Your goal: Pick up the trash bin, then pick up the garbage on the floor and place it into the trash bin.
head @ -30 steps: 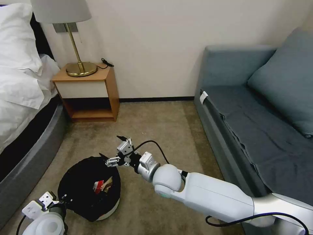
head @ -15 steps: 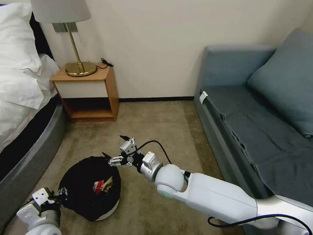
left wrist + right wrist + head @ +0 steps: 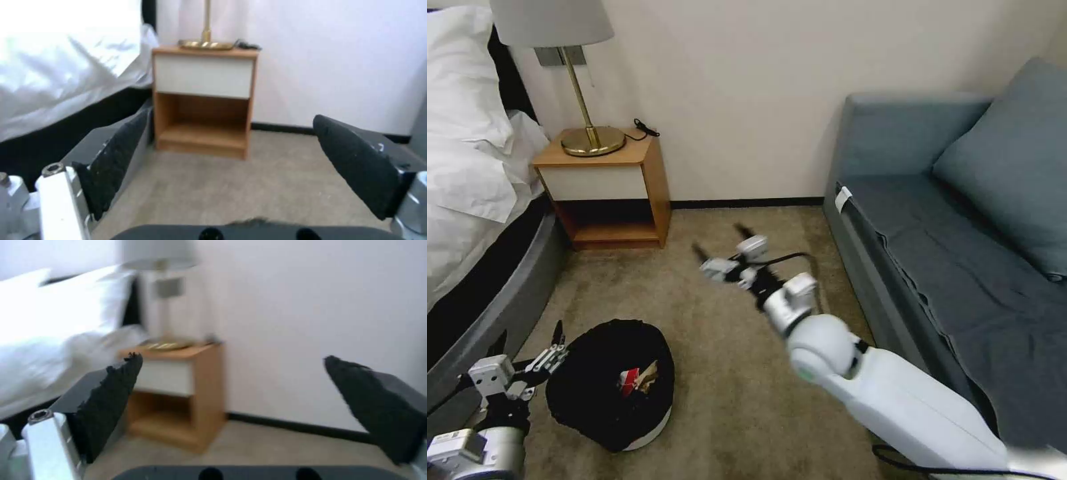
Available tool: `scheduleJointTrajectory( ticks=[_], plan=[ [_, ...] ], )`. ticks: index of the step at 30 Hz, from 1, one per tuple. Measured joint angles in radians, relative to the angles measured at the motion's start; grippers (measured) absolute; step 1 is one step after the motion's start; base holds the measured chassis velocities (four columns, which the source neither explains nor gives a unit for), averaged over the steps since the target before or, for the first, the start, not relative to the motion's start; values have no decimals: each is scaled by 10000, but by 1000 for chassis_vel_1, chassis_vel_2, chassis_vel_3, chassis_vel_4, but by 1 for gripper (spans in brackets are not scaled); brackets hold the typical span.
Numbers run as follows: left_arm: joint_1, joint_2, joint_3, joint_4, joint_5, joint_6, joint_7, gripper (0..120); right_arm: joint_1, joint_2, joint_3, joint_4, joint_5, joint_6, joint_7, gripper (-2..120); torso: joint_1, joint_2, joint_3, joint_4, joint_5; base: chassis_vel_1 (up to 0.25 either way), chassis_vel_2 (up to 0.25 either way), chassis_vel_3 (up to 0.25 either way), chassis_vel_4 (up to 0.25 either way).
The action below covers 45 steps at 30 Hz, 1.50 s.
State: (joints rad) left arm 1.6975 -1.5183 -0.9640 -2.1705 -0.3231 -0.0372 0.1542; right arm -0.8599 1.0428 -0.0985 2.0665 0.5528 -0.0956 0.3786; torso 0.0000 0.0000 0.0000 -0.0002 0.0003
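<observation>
The trash bin (image 3: 610, 383) holds garbage (image 3: 637, 379); left end effector (image 3: 527, 347) and right end effector (image 3: 719, 241) gape wide, empty.

Bin (image 3: 610, 387) on floor, garbage (image 3: 638, 379) inside it. Left gripper (image 3: 527, 343) just left of bin rim, fingers spread. Right gripper (image 3: 719, 248) well beyond bin, fingers spread; nightstand (image 3: 607, 190) ahead of both.

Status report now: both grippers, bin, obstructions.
Left gripper open beside trash bin. Right gripper open, empty, raised over carpet. Wrappers in bin. Nothing blocking.
</observation>
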Motion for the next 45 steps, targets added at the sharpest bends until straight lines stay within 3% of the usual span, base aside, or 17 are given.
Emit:
scheduleJointTrajectory(
  ticks=[1,3,6,15,25,45],
  plan=[
    [-15,38,164,-88,61,0,-14,100,-497,49,681,346,-201,-131,96,100,-1,0,-1,0,0,0,0,0,0],
    [-15,38,164,-88,61,0,-14,100,-497,49,681,346,-201,-131,96,100,-1,0,-1,0,0,0,0,0,0],
    [22,83,627,-314,477,-60,-169,100,-2411,374,2771,1549,-1723,-705,544,100,0,0,0,3,-4,0,0,0,0],
    [343,44,896,-641,801,-284,-412,100,-5418,1794,3901,2918,-3752,-948,478,100,-1,1,-1,1,-3,0,0,0,0],
    [273,34,1041,-592,946,-250,-523,100,-6419,2839,3901,2972,-4652,-624,231,100,-1,1,-1,2,-4,0,0,0,0],
    [279,2,1104,-443,956,-259,-610,100,-6706,3084,3604,2670,-5034,-239,85,100,0,1,0,2,-3,0,0,0,0]
  ],
)
